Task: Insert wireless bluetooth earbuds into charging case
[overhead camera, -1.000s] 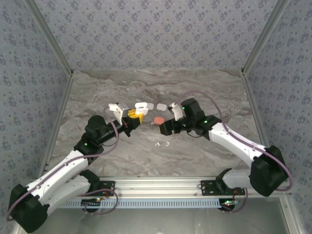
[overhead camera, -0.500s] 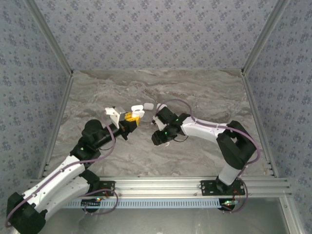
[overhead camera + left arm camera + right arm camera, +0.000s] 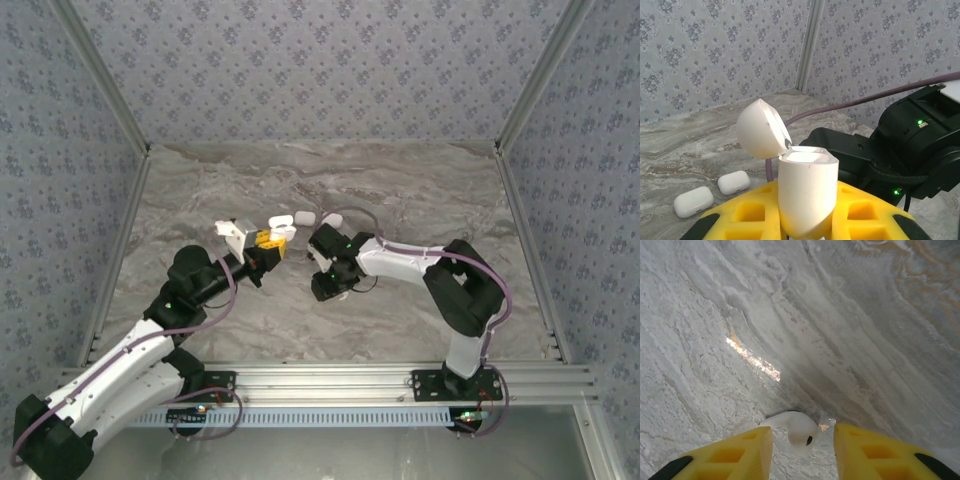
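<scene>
The marbled bench (image 3: 420,200) carries everything. Above it, the left claw (image 3: 806,216) is pinching a white charging case (image 3: 805,177) upright, its lid swung back. The right claw (image 3: 802,440) sits low, fingers spread either side of a white earbud (image 3: 792,427) lying on the bench, not touching it. The earbud looks light, hard and slick, likely to squirt free. It is best gripped squarely across its rounded head.

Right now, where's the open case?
The open case stands upright, clamped in the left gripper, left of the table centre in the top view, beside closed cases.
</scene>
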{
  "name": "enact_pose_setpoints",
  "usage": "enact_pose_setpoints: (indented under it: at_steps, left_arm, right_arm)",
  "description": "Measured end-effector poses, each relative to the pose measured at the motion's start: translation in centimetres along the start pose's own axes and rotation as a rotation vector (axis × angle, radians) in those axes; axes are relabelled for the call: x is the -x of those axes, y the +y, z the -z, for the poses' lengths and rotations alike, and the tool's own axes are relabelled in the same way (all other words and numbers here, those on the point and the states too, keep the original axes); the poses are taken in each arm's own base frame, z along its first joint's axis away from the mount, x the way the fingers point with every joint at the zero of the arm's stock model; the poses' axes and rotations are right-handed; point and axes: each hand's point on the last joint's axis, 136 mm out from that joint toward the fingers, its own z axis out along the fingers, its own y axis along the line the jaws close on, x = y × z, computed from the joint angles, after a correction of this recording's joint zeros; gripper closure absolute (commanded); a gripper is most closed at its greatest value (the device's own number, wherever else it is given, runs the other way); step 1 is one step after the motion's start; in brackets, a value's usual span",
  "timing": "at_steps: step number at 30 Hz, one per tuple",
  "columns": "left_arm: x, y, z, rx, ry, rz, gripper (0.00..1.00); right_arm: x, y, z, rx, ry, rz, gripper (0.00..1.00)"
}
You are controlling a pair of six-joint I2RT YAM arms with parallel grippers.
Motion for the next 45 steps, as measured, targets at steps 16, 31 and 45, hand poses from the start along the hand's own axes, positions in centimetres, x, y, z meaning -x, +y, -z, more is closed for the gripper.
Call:
enact_pose_setpoints:
  at_steps: [16,31,45]
  left_arm:
    - [-0.1,0.1,0.0,0.005,0.005,0.002,1.0]
    - [-0.4,0.2,-0.4,0.001,0.011,0.02,1.0]
    - [-1.2,-0.2,-1.2,-0.043,0.031,0.046,1.0]
  right_arm:
    - [-0.5,0.2,-0.7,-0.006,0.031,0.019,0.8]
    - [4.5,-0.4,10.8,-0.029,-0.317,0.096,0.81]
    - [9.6,4.8,25.7,0.039,-0.824,0.332,0.82]
